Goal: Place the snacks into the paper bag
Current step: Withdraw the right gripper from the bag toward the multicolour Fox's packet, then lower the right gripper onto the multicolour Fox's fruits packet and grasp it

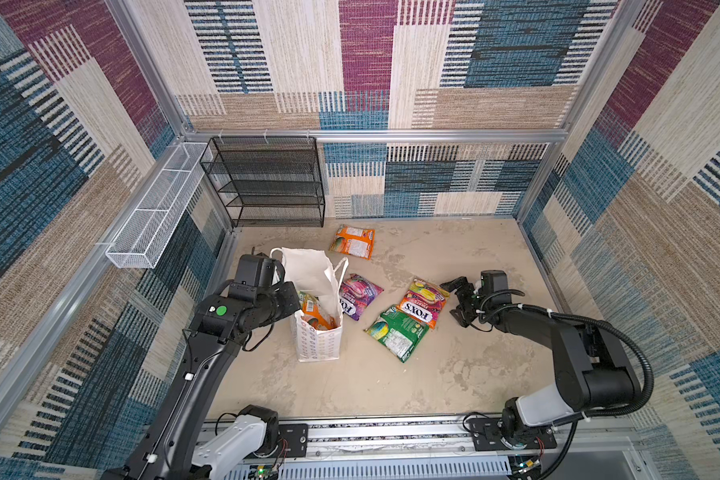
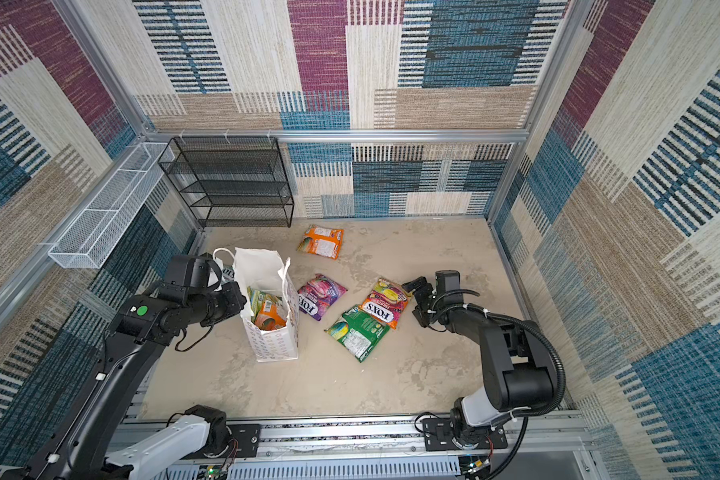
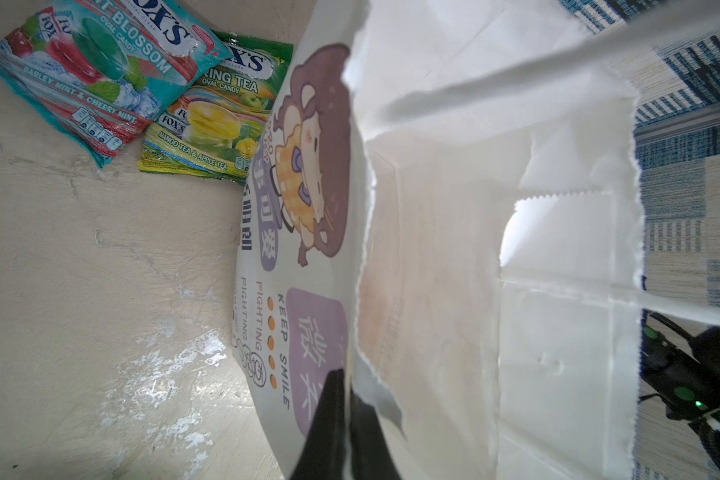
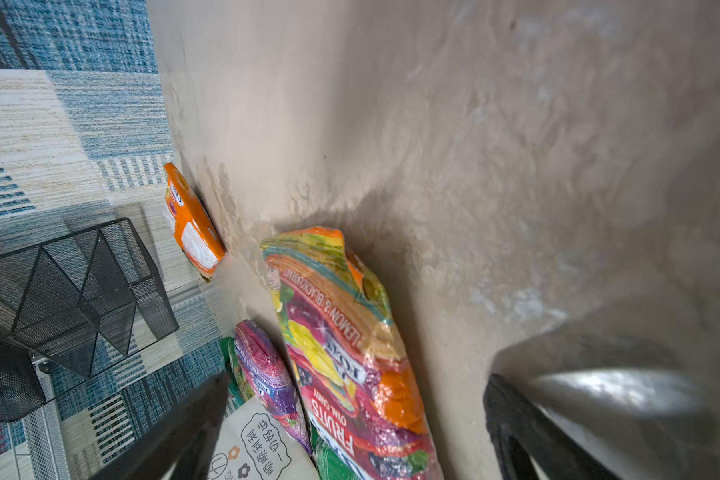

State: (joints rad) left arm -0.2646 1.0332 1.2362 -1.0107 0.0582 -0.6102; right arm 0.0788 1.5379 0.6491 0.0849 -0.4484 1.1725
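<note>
A: Four snacks lie loose on the surface (image 1: 391, 386) in both top views. Nearest its front edge is the green packet (image 1: 396, 332), its far corner overlapped by the red-orange packet (image 1: 422, 306). What may fail?
B: The right gripper (image 1: 454, 301), jaws wide and empty, hangs just beside that overlap. Closing low could catch both films, or slip on the gloss.
A: And the paper bag (image 1: 319, 340)?
B: Upright, left of centre, bagged packets (image 1: 314, 313) inside. The left gripper (image 3: 346, 386) is pinched tight on one wall's rim only; a tug might tear or tip it.
A: Room to move?
B: Bare along the front edge and right side. Farther: the purple packet (image 1: 358, 296) just beside the bag, the orange packet (image 1: 352, 242) near the back edge, the black mesh rack (image 1: 267, 183) in the back left corner.
</note>
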